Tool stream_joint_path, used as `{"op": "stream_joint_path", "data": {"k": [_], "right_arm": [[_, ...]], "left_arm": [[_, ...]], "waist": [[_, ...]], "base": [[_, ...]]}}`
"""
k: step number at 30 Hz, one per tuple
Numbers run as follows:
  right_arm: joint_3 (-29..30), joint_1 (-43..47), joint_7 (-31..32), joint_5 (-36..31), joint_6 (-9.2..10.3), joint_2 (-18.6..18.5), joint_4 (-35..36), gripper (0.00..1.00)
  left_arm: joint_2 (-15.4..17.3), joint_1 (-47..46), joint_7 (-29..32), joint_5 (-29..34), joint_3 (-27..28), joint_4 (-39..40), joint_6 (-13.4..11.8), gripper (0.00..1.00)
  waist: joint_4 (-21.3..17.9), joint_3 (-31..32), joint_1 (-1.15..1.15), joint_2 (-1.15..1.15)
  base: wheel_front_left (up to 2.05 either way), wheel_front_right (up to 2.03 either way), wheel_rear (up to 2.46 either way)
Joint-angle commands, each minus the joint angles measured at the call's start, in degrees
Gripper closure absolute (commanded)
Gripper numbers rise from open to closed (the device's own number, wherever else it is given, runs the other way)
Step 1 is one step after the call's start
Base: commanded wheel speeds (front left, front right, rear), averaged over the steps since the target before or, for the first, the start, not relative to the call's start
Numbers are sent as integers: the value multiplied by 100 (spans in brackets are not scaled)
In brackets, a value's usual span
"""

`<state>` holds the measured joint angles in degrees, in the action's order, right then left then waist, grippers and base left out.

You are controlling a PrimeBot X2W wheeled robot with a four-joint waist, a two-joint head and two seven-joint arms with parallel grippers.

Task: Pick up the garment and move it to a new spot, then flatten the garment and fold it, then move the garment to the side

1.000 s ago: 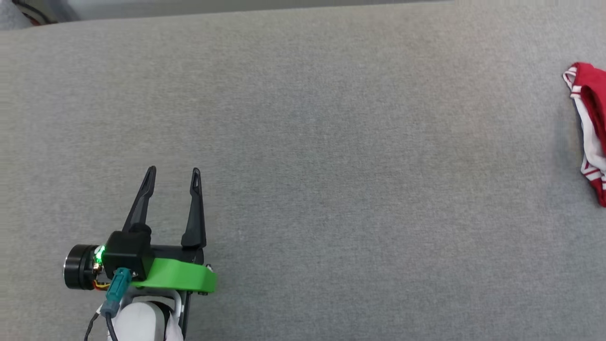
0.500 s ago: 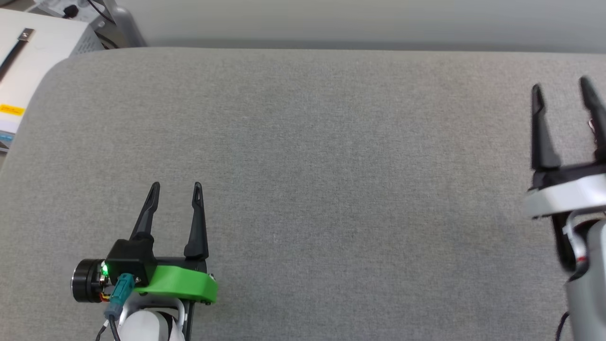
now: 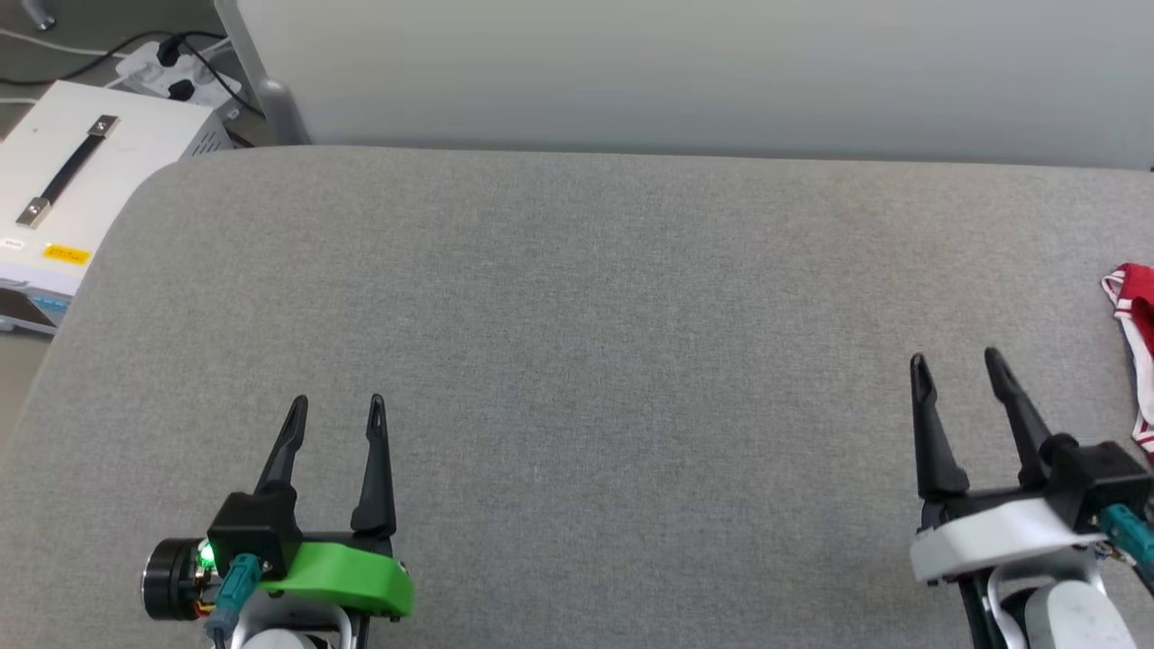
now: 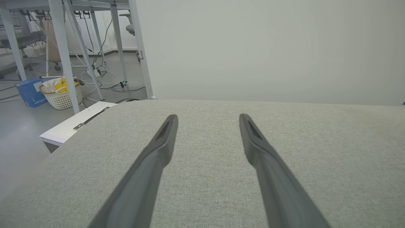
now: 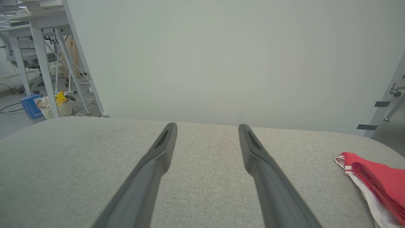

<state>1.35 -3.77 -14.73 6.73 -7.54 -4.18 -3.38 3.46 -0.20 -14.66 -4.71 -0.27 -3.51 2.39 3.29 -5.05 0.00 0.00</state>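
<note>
The garment (image 3: 1138,347), red with white and striped trim, lies folded at the far right edge of the grey padded table (image 3: 595,361); the right wrist view shows the garment (image 5: 378,183) at its lower right. My right gripper (image 3: 955,362) hovers open just left of it, nothing between its fingers. Far off at the lower left, my left gripper (image 3: 337,403) is open and empty too. In the left wrist view the left gripper (image 4: 207,117) points across bare grey fabric, and the right gripper (image 5: 207,126) does the same in its own view.
A pale wall panel (image 3: 685,72) runs along the table's far edge. Off the table's left corner sit a white case with a black handle (image 3: 81,180) and a power strip (image 3: 176,68). Metal frame legs (image 4: 63,47), a basket (image 4: 61,95) and a blue box (image 4: 30,91) stand on the floor.
The head camera has tilted, so the table's far edge and wall panel now show. The right gripper has come lower in the view, and the garment shows again at the right edge.
</note>
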Motion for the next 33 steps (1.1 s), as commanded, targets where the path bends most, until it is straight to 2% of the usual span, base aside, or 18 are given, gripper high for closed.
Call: {"op": "stream_joint_path", "data": {"k": [1,18,33], "right_arm": [[-1,131,-27,17,5,24,24,0],[114,902,-27,76,5,127,46,0],[137,1023,-27,176,5,130,64,0]], "left_arm": [[-35,106,-34,-42,14,-29,45,0],[-49,446,-34,-30,-46,-119,150,0],[-53,558,-34,77,-76,-114,144,0]], "waist": [[-21,101,0,0],[-109,493,0,0],[-171,525,0,0]], "base": [[0,0,0],[0,0,0],[0,0,0]]}}
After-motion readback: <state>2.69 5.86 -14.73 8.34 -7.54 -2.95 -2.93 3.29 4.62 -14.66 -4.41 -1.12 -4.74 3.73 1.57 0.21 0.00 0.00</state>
